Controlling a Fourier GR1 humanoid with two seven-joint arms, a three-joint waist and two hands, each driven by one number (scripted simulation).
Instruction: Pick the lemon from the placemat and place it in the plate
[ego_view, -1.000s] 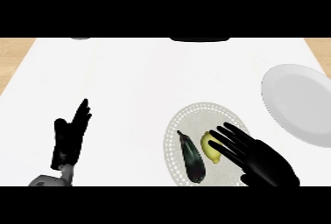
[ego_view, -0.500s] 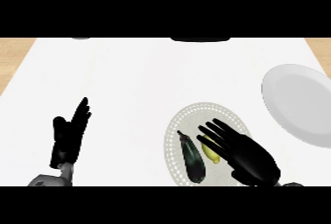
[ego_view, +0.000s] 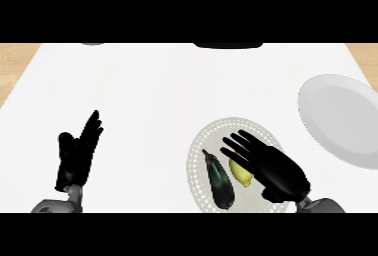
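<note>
A yellow lemon (ego_view: 241, 174) lies on the round pale placemat (ego_view: 214, 135) at the lower middle right, beside a dark eggplant (ego_view: 219, 179). My right hand (ego_view: 271, 165) hovers over the placemat with its fingers spread and straight; it covers the lemon's right side and holds nothing. The grey-white plate (ego_view: 341, 120) sits at the right edge, bare. My left hand (ego_view: 77, 152) rests open at the lower left, fingers up.
The white counter top (ego_view: 162, 85) stretches across the view, with wooden strips at the far left and right top corners. Two dark objects (ego_view: 227, 45) poke in at the far edge.
My right hand has moved a little away from the lower edge and slightly left over the placemat, uncovering more of the lemon. The left hand stayed still.
</note>
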